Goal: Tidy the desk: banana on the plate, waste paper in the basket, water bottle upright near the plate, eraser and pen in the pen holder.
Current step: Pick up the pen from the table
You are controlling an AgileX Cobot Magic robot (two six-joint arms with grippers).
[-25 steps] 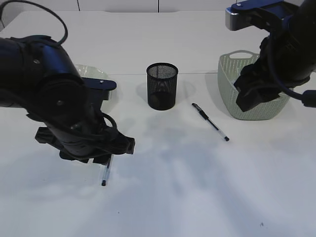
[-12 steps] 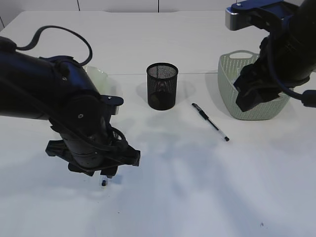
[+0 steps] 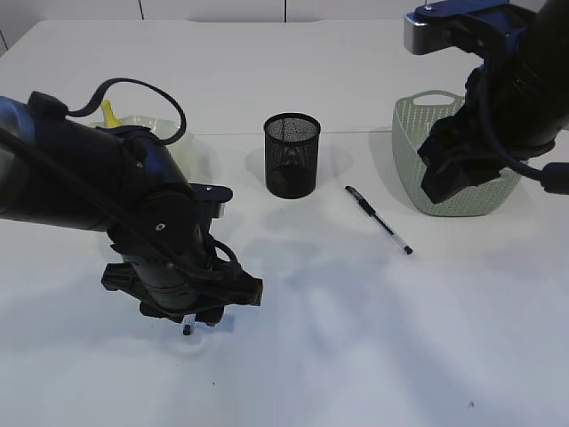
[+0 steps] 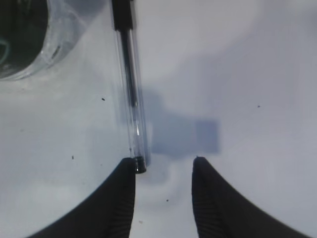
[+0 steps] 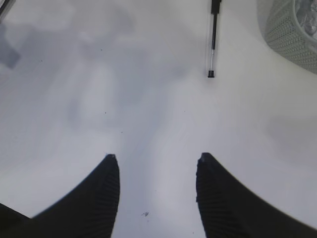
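White tabletop [image 3: 356,356] all the way across, matte and faintly speckled, with pale cabinet fronts just visible along the far edge, and we take the black mesh pen holder [image 3: 292,155] at centre as our landmark. It's a round, see-through wire cup standing upright. Right of the holder we've got a pen [image 3: 379,220] lying flat on a slant, clear barrel with a dark grip and cap, and beyond that pen a pale green perforated plastic basket [image 3: 418,124] with a loop handle; the right wrist view shows something pale inside it, too blurred for us to name. Left of the holder a yellow banana [image 3: 109,114] tip pokes up over a translucent plate [image 3: 173,135], both mostly hidden behind the arm. Front-left of the holder our left gripper [image 4: 163,163] is low over the table, jaws parted, and a second pen [image 4: 130,89] with a glossy clear barrel lies there, its end cap below the ribbed black fingers, touching neither; nothing is clamped. Our right gripper [image 5: 156,158] hangs in front of the basket, ribbed fingers spread wide and empty.
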